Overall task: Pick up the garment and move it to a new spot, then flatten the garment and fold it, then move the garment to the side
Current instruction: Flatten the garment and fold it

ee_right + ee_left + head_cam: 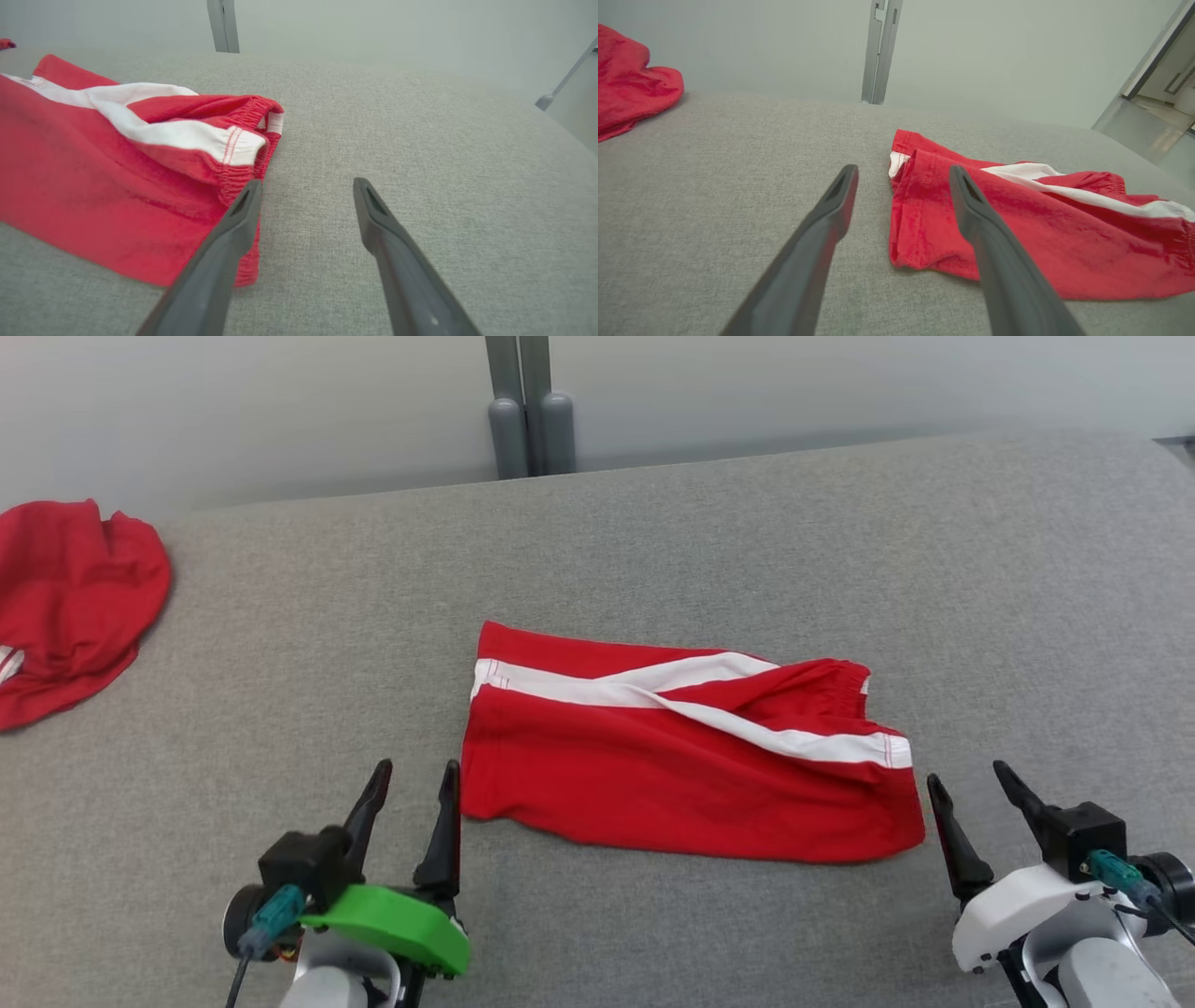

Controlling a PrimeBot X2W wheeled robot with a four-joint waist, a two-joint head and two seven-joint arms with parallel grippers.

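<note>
Dark-fingered left gripper (417, 767) and right gripper (966, 773) are held parted beside limp red white-striped cloth shorts (672, 765). Near corners are probably best pinched.

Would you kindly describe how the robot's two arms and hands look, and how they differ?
Both the left hand and right hand have two long, dark, tapered fingers on a black block with a teal cable plug. The left wrist wears a bright green cover; the right, a white shell.
</note>
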